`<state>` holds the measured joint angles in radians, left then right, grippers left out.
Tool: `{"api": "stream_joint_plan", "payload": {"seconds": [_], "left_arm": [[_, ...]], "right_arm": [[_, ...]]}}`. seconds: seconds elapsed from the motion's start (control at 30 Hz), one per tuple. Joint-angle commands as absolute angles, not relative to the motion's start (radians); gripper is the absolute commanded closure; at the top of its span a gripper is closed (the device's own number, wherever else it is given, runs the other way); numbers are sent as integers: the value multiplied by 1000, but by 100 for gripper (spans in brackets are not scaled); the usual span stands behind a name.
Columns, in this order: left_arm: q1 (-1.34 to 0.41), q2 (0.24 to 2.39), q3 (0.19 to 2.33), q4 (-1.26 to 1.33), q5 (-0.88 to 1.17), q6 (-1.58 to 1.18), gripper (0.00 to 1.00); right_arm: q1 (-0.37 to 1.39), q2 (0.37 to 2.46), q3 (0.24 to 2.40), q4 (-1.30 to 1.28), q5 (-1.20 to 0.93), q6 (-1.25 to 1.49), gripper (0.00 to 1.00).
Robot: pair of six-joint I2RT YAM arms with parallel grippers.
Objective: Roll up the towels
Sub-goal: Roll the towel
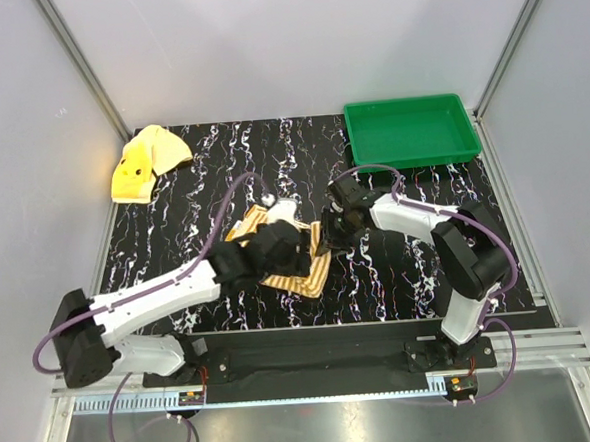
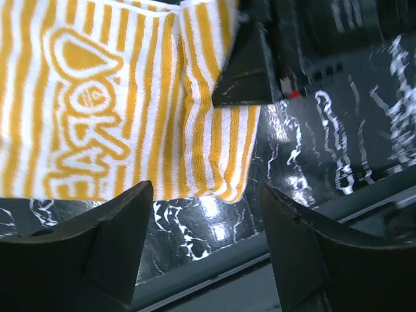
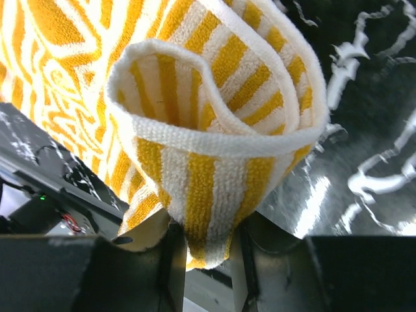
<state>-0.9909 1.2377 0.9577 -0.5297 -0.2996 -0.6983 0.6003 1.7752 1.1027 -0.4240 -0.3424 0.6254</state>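
The orange-and-cream striped towel (image 1: 296, 273) lies mid-table, mostly under my two grippers. In the left wrist view its lettered end (image 2: 97, 110) lies flat just beyond my left gripper (image 2: 205, 244), which is open and empty over the table near the towel's near edge. My right gripper (image 3: 207, 257) is shut on a curled edge of the striped towel (image 3: 214, 130), which loops up above the fingers. In the top view the right gripper (image 1: 326, 237) sits at the towel's right edge and the left gripper (image 1: 282, 250) over its middle. The yellow towel (image 1: 146, 162) lies crumpled at the far left.
A green plastic tray (image 1: 410, 130) stands at the far right corner. The black marbled table (image 1: 213, 186) is bounded by grey walls at left, back and right. A metal rail (image 1: 324, 359) runs along the near edge by the arm bases.
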Motion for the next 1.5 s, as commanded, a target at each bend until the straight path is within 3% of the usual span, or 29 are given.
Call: {"api": "stream_joint_plan", "payload": {"seconds": [0.0, 0.4, 0.93, 1.27, 1.47], "left_arm": [[-1109, 1334, 1026, -552, -551, -589, 29], [-1319, 1589, 1146, -423, -644, -474, 22], [-1333, 1730, 1097, -379, -598, -532, 20], [-1335, 1764, 1055, -411, -581, -621, 32], [-1335, 1793, 1080, -455, -610, -667, 45]], "right_arm": [[612, 1762, 1187, -633, -259, 575, 67], [614, 1787, 1203, -686, -268, 560, 68], [612, 1786, 1227, -713, -279, 529, 68], [612, 1782, 1241, -735, -275, 522, 66], [604, 1784, 1239, -732, -281, 520, 66]]}}
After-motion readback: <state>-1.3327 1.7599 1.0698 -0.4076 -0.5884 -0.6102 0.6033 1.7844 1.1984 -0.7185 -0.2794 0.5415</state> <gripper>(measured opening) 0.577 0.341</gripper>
